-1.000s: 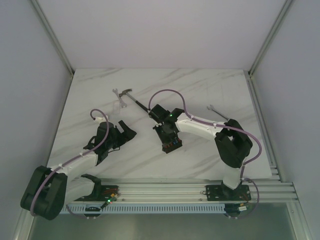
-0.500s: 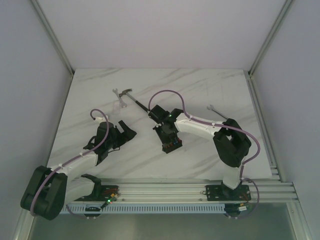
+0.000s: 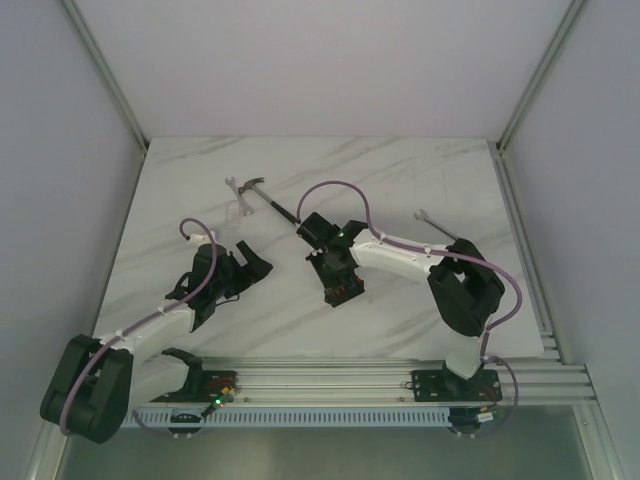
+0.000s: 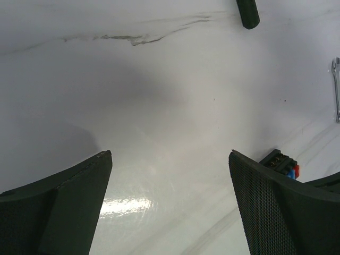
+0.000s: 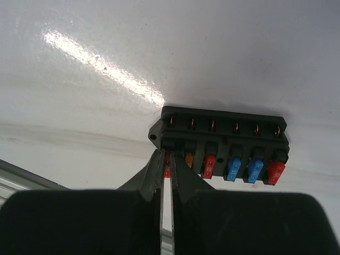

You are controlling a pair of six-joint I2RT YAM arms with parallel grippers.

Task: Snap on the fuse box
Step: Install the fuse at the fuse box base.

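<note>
Glossy, smooth marbled table [image 5: 212, 53]; matt black plastic fuse box [image 5: 223, 133].

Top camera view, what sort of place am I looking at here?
Probably a robot lab work cell: a marble-patterned table boxed in by aluminium framing, with a hammer, a wrench and a fuse box laid out.

We see a robot lab cell: plain white walls [image 3: 330, 60] and aluminium framing [image 3: 107, 75] enclose the marbled tabletop [image 3: 400, 170] stretching ahead of the fingers [image 4: 276, 207].
</note>
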